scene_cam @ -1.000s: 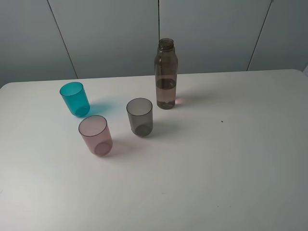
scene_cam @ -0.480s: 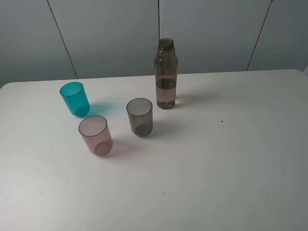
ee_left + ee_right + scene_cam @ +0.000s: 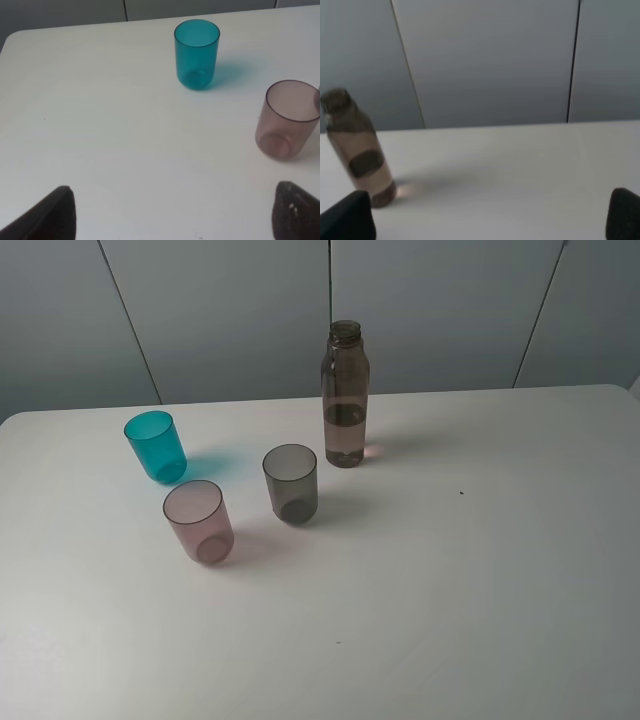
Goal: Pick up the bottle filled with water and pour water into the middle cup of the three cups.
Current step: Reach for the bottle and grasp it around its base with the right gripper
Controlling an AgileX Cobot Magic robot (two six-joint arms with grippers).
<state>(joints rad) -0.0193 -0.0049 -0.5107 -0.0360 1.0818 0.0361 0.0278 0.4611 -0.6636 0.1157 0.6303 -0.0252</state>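
The bottle (image 3: 345, 398) stands upright and uncapped at the back of the white table (image 3: 480, 570), with water (image 3: 345, 440) filling its lower part. In front of it to the left stand the three cups: teal (image 3: 156, 446), the pink middle cup (image 3: 199, 521) and smoky grey (image 3: 291, 483). No arm shows in the high view. In the left wrist view my left gripper (image 3: 177, 214) is open over bare table, short of the teal cup (image 3: 196, 54) and pink cup (image 3: 287, 120). My right gripper (image 3: 486, 216) is open and empty, with the bottle (image 3: 357, 150) off to one side ahead.
Grey wall panels (image 3: 230, 310) rise right behind the table's back edge. A small dark speck (image 3: 461, 492) lies on the table right of the bottle.
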